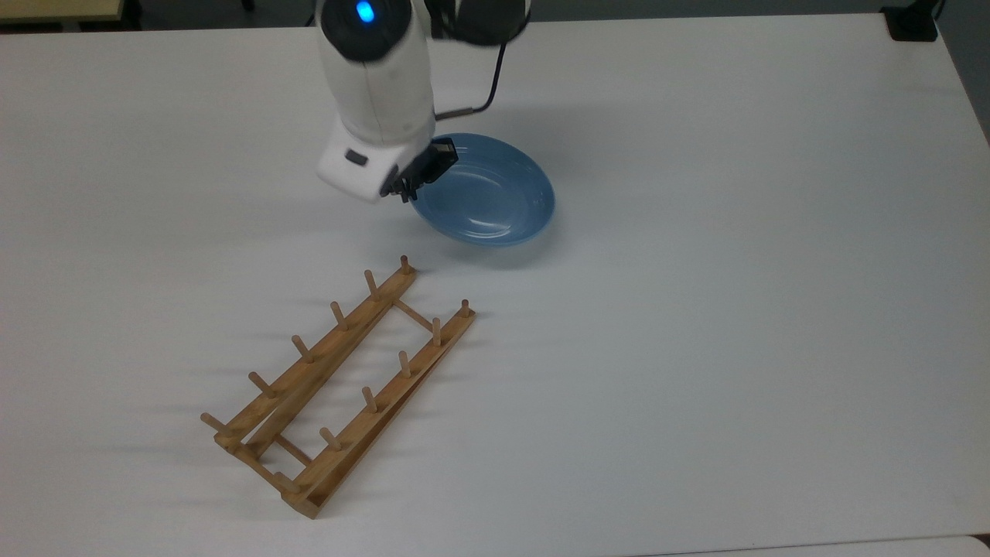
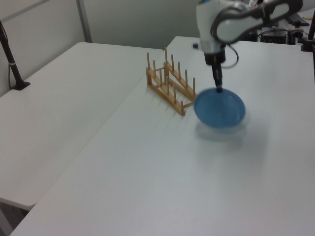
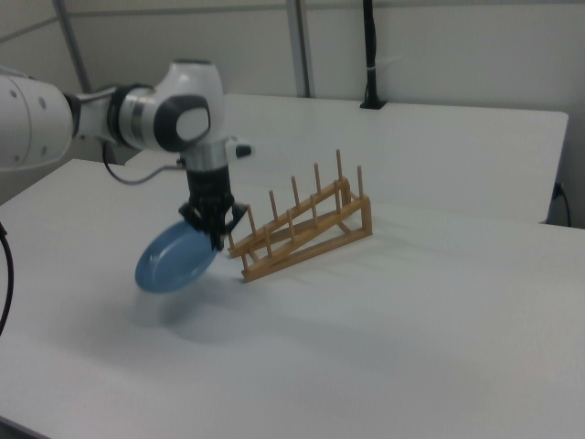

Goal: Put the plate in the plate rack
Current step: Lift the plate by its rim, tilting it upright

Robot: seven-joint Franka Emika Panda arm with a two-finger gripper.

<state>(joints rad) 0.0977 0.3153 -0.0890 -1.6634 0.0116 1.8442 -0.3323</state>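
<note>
Two rows of upright pegs rose from the light-brown wooden plate rack (image 1: 338,389) on the white table (image 1: 735,309). Beyond it the glossy light-blue round plate (image 1: 486,189) hung tilted above the table, clamped at its rim by the black two-finger gripper (image 1: 414,179).

plate (image 1: 495,193): glossy blue | plate rack (image 1: 340,387): matt wood
</note>
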